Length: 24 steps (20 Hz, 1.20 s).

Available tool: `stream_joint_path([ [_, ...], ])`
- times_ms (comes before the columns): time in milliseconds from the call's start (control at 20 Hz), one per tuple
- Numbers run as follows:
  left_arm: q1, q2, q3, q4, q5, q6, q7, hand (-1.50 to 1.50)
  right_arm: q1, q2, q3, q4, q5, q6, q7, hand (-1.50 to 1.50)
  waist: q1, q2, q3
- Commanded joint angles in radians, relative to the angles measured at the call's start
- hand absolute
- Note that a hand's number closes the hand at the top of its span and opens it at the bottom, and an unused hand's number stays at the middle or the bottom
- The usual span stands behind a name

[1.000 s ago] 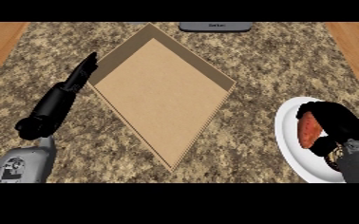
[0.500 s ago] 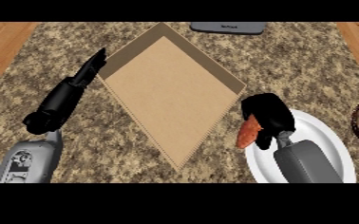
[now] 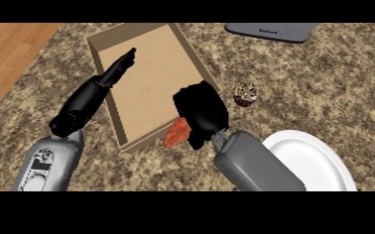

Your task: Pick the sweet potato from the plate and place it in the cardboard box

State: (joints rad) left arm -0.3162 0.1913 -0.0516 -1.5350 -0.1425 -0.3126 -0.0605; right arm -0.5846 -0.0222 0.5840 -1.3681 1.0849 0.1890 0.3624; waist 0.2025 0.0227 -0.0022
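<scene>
My right hand (image 3: pixel 201 110) is curled round the orange-red sweet potato (image 3: pixel 176 132), whose lower end pokes out beneath the fingers. It hangs over the near right corner of the open cardboard box (image 3: pixel 147 74), just above the box's front wall. The white plate (image 3: pixel 311 163) lies bare at the lower right, behind my right forearm. My left hand (image 3: pixel 99 93) stretches with straight fingers over the box's left wall, pointing up toward the far side, and holds nothing.
A small chocolate cupcake (image 3: pixel 246 94) stands on the granite counter just right of the box. A dark grey flat device (image 3: pixel 271 30) lies at the far edge. Wooden floor (image 3: pixel 22 49) shows beyond the counter's left edge.
My right hand has carried the sweet potato left from beside the plate to the box's near corner. The view has shifted, bringing a cupcake fully into sight. The left hand stays open over the box's left side.
</scene>
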Motion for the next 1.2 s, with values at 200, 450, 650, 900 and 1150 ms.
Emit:
stream_joint_path([
  [200, -0.022, -0.02, -0.018, 0.04, -0.009, -0.001, 0.003, 0.0, -0.299, 0.022, 0.15, 0.024, -0.095, -0.111, 0.289, 1.5, 0.011, -0.006, -0.002],
  [450, -0.031, -0.03, -0.014, 0.057, -0.022, 0.022, 0.01, 0.0, -0.416, 0.022, 0.104, 0.019, -0.123, -0.247, 0.549, 1.5, -0.022, -0.015, -0.002],
  [650, -0.04, -0.014, 0.009, 0.072, -0.028, 0.034, -0.006, 0.0, -0.537, 0.022, 0.09, 0.084, -0.129, -0.349, 0.728, 1.5, -0.037, -0.011, -0.004],
  [900, -0.039, -0.027, 0.012, 0.067, -0.03, 0.05, 0.011, 0.0, -0.666, 0.022, 0.057, 0.215, -0.174, -0.438, 0.851, 1.5, -0.06, -0.009, -0.003],
  [1150, 0.002, -0.013, 0.012, 0.011, -0.029, 0.044, 0.022, 0.0, -0.745, 0.022, 0.051, 0.364, -0.213, -0.463, 0.862, 1.5, -0.089, -0.015, -0.001],
])
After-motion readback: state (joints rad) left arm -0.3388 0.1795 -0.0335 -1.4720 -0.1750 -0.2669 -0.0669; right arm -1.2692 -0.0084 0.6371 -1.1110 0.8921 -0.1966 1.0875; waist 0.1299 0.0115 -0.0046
